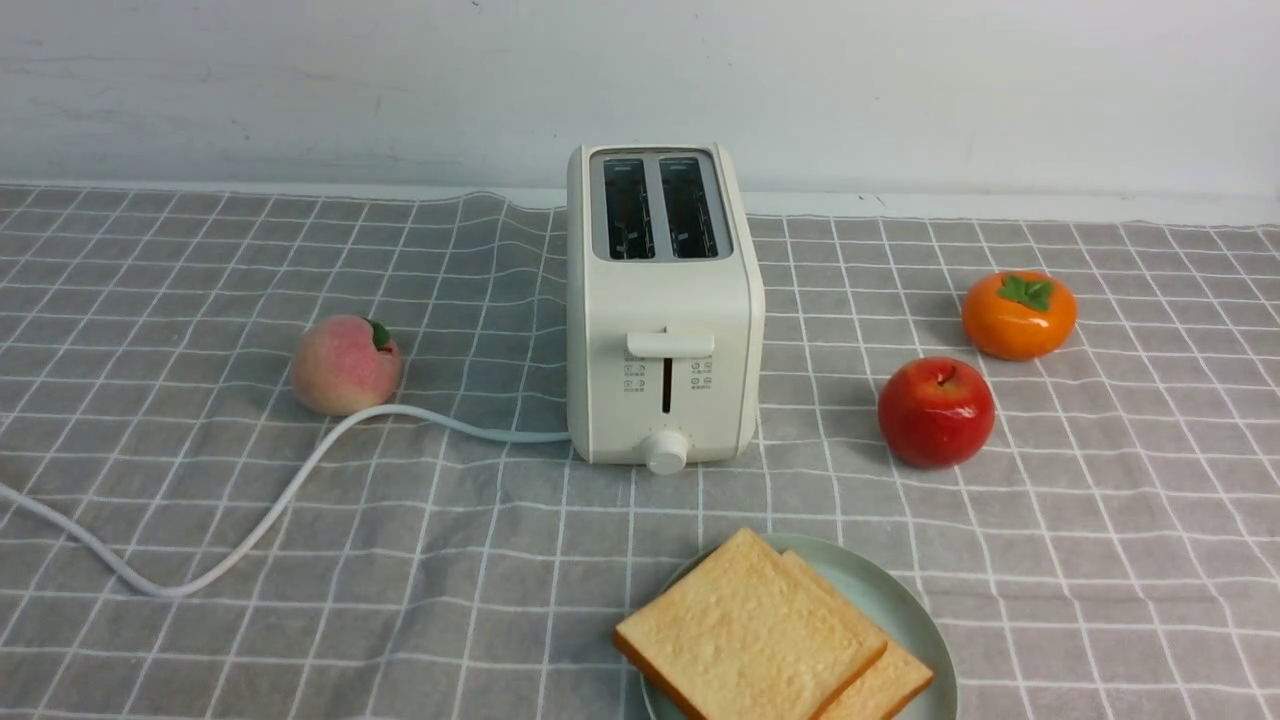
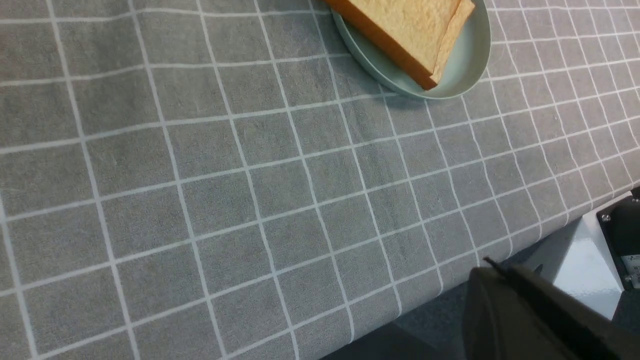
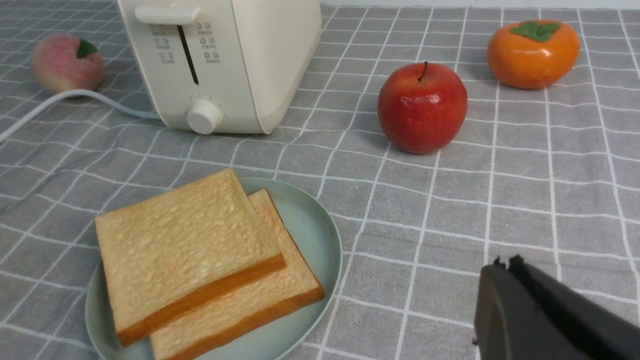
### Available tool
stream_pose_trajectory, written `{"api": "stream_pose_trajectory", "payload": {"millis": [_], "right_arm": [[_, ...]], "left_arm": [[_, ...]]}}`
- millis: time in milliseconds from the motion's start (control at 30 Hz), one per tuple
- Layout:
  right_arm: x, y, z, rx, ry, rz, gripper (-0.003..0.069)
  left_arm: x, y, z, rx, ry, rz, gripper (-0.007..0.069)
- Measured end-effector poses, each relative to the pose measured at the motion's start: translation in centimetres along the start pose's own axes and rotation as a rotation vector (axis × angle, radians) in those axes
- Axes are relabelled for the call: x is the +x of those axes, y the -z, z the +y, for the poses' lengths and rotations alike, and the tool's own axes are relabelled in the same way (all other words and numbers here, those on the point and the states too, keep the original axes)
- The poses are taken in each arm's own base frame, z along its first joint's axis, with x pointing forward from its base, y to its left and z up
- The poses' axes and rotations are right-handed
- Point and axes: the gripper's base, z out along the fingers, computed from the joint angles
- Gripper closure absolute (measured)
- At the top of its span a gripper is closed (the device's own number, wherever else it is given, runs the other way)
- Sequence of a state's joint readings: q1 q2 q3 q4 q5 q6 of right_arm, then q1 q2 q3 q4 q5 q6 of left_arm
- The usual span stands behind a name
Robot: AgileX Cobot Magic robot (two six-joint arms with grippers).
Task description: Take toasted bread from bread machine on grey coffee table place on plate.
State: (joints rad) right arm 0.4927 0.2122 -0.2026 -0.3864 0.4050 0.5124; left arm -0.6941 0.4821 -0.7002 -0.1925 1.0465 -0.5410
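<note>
Toast [image 1: 750, 630]: both slices are found overlapped on the plate [image 1: 895, 600], which is set near the robot and right of centre. The left gripper [image 2: 492, 267] is seen pressed closed and empty, well apart from the plate. The toaster [image 1: 660, 300] slots are seen empty, and the right gripper [image 3: 505, 262], also closed and empty, is judged nearer the plate, so no lift is judged outstanding.

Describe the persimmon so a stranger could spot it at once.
Find the cream-white toaster in the middle of the grey checked table. On its right sit two round fruits; the persimmon is the one farther back, nearer the wall. It is squat and orange with a green leafy cap, unlike the shiny red apple.
</note>
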Motion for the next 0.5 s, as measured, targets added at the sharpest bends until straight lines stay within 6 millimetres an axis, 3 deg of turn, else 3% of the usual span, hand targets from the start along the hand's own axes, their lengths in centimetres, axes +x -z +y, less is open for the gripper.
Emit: {"api": "stream_pose_trajectory", "payload": {"millis": [400,500], "right_arm": [[0.00,0.00,0.00,0.000,-0.002,0.000,0.0675],[0.00,0.00,0.00,0.000,-0.002,0.000,0.0671]], "left_arm": [[0.03,0.03,0.06,-0.001,-0.002,-0.005,0.0625],[-0.33,0.07,0.64,-0.066,-0.083,-0.042,0.0624]]}}
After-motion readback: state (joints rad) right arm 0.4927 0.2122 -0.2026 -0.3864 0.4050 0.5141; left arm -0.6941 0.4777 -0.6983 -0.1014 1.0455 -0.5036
